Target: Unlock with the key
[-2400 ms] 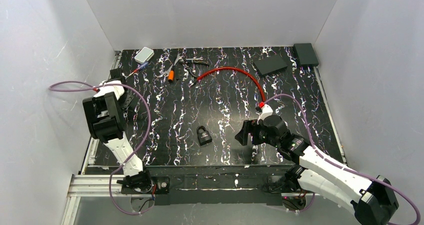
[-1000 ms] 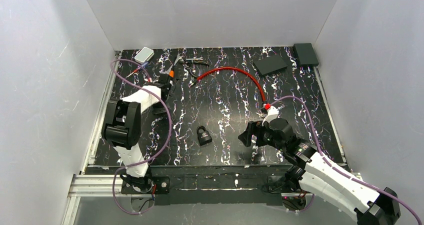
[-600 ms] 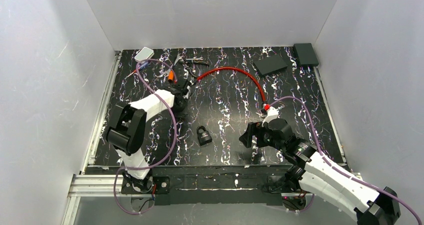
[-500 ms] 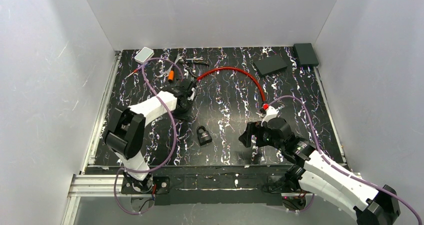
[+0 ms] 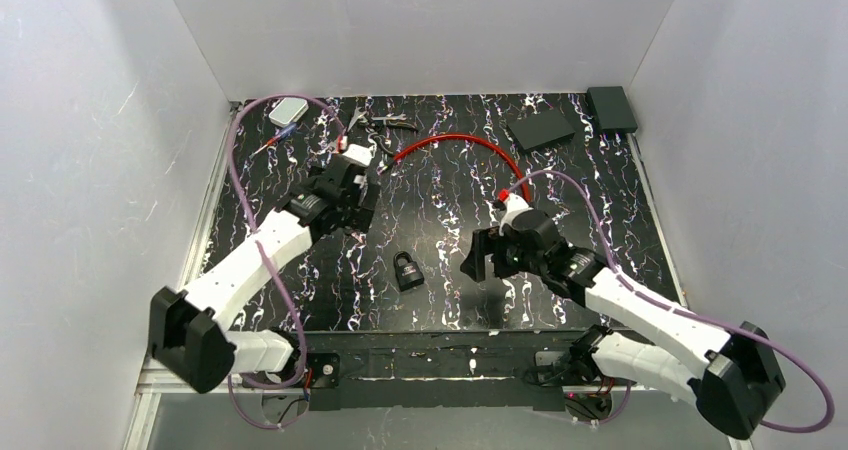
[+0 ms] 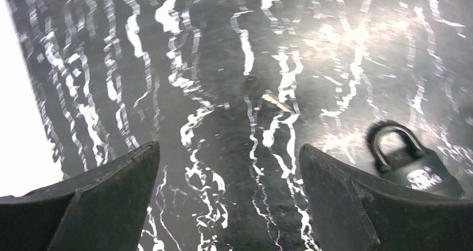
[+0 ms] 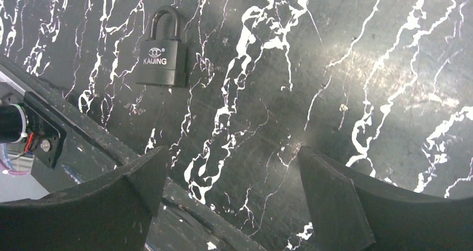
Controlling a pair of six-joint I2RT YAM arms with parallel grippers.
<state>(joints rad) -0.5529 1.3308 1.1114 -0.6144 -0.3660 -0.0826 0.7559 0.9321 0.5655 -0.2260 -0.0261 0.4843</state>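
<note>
A black padlock (image 5: 406, 269) with its shackle closed lies flat on the marbled black table, near the front middle. My left gripper (image 5: 356, 214) hovers just behind and left of it, open and empty. In the left wrist view (image 6: 228, 146) the padlock (image 6: 415, 162) lies just beyond the right finger. My right gripper (image 5: 484, 261) stands open and empty to the padlock's right. In the right wrist view (image 7: 232, 150) the padlock (image 7: 162, 56) lies ahead and to the left. I cannot make out a key; small metal pieces (image 5: 380, 122) lie at the back.
A red cable (image 5: 470, 144) arcs across the back middle. A white box (image 5: 288, 110) sits at the back left, and two flat black boxes (image 5: 540, 130) (image 5: 611, 108) at the back right. The table's front rail (image 7: 195, 201) runs close under the right gripper.
The left arm swung from the back left towards the middle and stretched out near the padlock, and its jaws went from shut to open. The right gripper shifted slightly left and back.
</note>
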